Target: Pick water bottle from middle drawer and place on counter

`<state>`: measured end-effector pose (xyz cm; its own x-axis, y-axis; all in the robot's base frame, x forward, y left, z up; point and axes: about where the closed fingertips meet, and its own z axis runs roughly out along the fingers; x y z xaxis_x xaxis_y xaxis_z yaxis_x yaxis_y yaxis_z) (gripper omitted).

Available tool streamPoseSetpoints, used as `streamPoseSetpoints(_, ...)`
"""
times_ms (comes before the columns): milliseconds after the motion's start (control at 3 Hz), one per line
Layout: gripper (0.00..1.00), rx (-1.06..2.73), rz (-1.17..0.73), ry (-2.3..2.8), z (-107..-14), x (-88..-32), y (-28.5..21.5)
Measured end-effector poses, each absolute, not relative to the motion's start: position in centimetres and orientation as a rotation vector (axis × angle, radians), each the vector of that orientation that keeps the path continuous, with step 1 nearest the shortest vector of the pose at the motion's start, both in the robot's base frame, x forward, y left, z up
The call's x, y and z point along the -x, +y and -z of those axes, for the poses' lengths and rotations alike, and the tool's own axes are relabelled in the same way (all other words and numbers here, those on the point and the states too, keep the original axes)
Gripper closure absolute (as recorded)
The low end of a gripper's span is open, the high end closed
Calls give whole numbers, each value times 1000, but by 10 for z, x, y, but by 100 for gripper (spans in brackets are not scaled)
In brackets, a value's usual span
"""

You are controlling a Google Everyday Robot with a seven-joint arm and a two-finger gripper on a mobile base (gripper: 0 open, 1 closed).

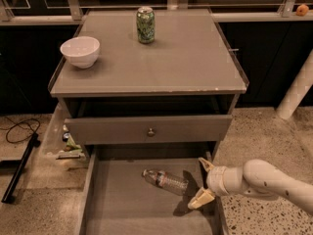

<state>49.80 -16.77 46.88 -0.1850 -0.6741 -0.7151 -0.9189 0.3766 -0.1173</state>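
Hand [203, 182] (2 fingers spread apart) sits just beside water bottle [166, 180] in middle drawer [122, 204].

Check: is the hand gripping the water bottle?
No, the hand is open just off one end of the water bottle, which lies flat on the middle drawer floor.

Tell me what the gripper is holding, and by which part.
Nothing is held. The gripper sits over the middle drawer, jaws spread open, just beside the base end of the water bottle, which lies on its side on the drawer floor.
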Motion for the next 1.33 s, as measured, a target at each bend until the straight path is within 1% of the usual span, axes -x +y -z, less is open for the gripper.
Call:
streamPoseSetpoints(667, 0, 1362, -458, 1927, -460, -502, -159)
streamPoseSetpoints(1333, 0, 1359, -449, 1895, -419, -524, -130)
